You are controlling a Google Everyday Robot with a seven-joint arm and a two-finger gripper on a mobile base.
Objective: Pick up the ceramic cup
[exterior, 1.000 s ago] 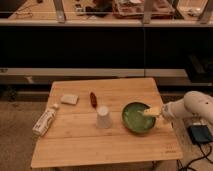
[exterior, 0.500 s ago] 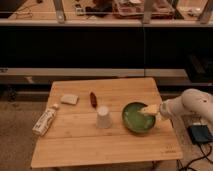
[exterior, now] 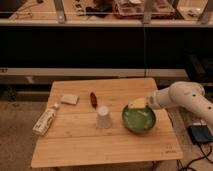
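The ceramic cup (exterior: 104, 117) is a small white tapered cup standing upside down, narrow end up, near the middle of the wooden table (exterior: 75, 145). The gripper (exterior: 137, 104) is at the end of the white arm (exterior: 186, 97) that reaches in from the right. It hangs over the back rim of the green bowl (exterior: 138, 119), well to the right of the cup and not touching it.
A white bottle with a printed label (exterior: 45, 121) lies at the table's left edge. A small pale block (exterior: 70, 99) and a dark red oblong item (exterior: 93, 98) lie behind the cup. A dark device (exterior: 202, 133) sits on the floor at right.
The arm and gripper have shifted slightly left over the green bowl. The cup and other objects have not moved.
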